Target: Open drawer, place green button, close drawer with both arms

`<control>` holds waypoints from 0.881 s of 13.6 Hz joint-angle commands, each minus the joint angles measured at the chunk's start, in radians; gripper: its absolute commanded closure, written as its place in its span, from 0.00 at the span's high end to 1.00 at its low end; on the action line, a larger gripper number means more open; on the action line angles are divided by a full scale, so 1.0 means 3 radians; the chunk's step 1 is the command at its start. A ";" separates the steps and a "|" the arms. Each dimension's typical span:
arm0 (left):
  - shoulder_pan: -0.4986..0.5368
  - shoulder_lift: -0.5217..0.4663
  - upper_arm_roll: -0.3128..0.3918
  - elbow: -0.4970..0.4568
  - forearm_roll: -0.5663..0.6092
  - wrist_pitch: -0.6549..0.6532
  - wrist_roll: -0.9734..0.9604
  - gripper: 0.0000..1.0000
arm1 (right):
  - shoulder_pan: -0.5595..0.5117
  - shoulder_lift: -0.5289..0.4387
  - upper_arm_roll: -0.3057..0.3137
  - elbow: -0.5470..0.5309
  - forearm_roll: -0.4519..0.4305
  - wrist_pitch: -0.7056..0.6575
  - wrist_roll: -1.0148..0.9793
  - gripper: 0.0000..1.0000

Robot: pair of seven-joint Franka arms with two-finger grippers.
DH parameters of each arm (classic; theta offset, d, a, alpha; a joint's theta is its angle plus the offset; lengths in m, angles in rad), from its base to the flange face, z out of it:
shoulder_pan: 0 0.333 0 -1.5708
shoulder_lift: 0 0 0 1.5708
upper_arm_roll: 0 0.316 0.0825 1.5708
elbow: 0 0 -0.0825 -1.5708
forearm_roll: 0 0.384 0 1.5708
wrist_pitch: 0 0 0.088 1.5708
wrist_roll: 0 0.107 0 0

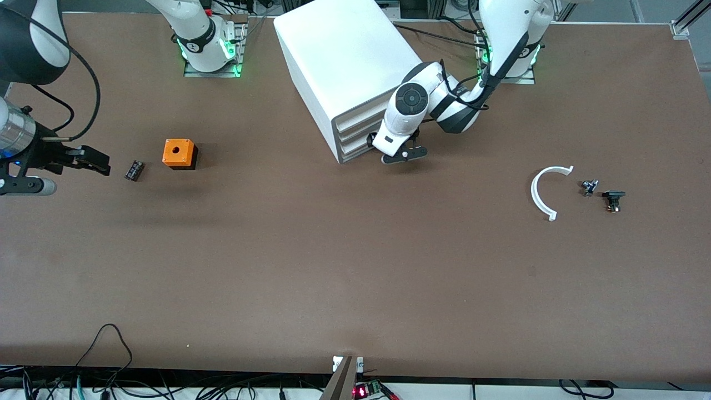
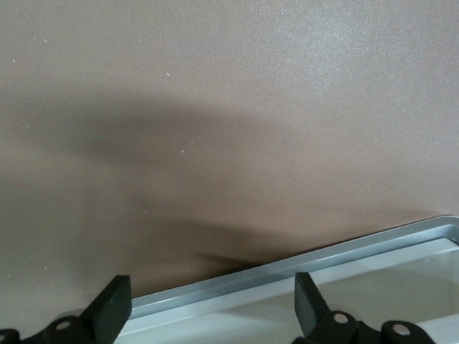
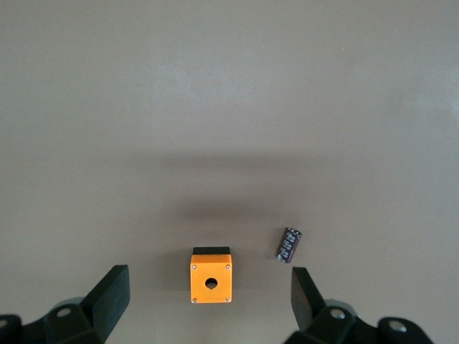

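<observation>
Front view. The white cabinet stands at 12 o'clock on the table, between the two arm bases. The left arm bends down from its base so that the left gripper sits low, in front of the drawer, the lowest of three. All three fronts look flush or nearly so from here; the drawer reads as barely started at most. The right gripper hangs at 9 o'clock over the table's edge at the right arm's end, waiting. Just beside it lie a small black part and, a little toward the cabinet, an orange cube. At 3 o'clock, well apart from the cabinet, lie a white curved piece, a small dark part and the button; its cap colour cannot be told here.

Left wrist view. Its two fingers are spread wide, holding nothing, over a pale grey-white rim, probably the drawer's edge, with bare table past it.

Right wrist view. Fingers spread wide, empty. The cube and the black part lie on the table between and ahead of them.

Progress, as judged: the opening step is in hand. Left to do: pull the drawer out, fetch the button, place it, close.
</observation>
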 commanded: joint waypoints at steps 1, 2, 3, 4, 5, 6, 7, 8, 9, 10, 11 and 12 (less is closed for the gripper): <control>0.0020 -0.0200 -0.0015 -0.0093 0.0040 -0.0100 -0.0016 1.00 | 0.0198 -0.0156 -0.0086 -0.0157 0.0047 0.0059 -0.0015 1.00; 0.0066 -0.0262 -0.0010 -0.0088 0.0035 -0.0131 -0.0011 1.00 | 0.0209 -0.0166 -0.0086 -0.0157 0.0047 0.0039 -0.0010 1.00; 0.0198 -0.0323 -0.0010 -0.0088 0.0035 -0.0131 -0.0016 1.00 | 0.0204 -0.0181 -0.0076 -0.0157 0.0047 0.0024 -0.0010 1.00; 0.0316 -0.0385 0.0000 -0.0062 0.0035 -0.0096 -0.0006 1.00 | 0.0204 -0.0186 -0.0071 -0.0168 0.0047 0.0029 -0.0010 1.00; 0.0428 -0.0426 0.0020 0.0014 0.0051 -0.0080 -0.0006 1.00 | 0.0204 -0.0202 -0.0071 -0.0183 0.0047 0.0049 -0.0010 1.00; 0.0541 -0.0487 0.0041 0.0111 0.0071 -0.0060 -0.0001 1.00 | 0.0204 -0.0227 -0.0061 -0.0193 0.0042 0.0074 -0.0015 1.00; 0.0663 -0.0584 0.0117 0.0188 0.0081 -0.0065 -0.0001 1.00 | 0.0204 -0.0243 -0.0061 -0.0218 0.0042 0.0075 -0.0015 1.00; 0.0766 -0.0681 0.0178 0.0254 0.0086 -0.0065 0.0045 1.00 | 0.0204 -0.0339 -0.0066 -0.0330 0.0047 0.0090 -0.0010 1.00; 0.0858 -0.0753 0.0219 0.0331 0.0086 -0.0151 0.0288 1.00 | 0.0204 -0.0482 -0.0071 -0.0488 0.0047 0.0135 0.0000 1.00; 0.0930 -0.0834 0.0245 0.0377 0.0081 -0.0319 0.0620 1.00 | 0.0204 -0.0630 -0.0086 -0.0657 0.0047 0.0227 0.0000 1.00; 0.0986 -0.0891 0.0342 0.0514 0.0061 -0.0523 0.0947 1.00 | 0.0199 -0.0738 -0.0142 -0.0750 0.0047 0.0279 0.0005 1.00; 0.0992 -0.0927 0.0489 0.0683 0.0031 -0.0793 0.1218 1.00 | 0.0199 -0.0779 -0.0208 -0.0761 0.0052 0.0239 0.0005 1.00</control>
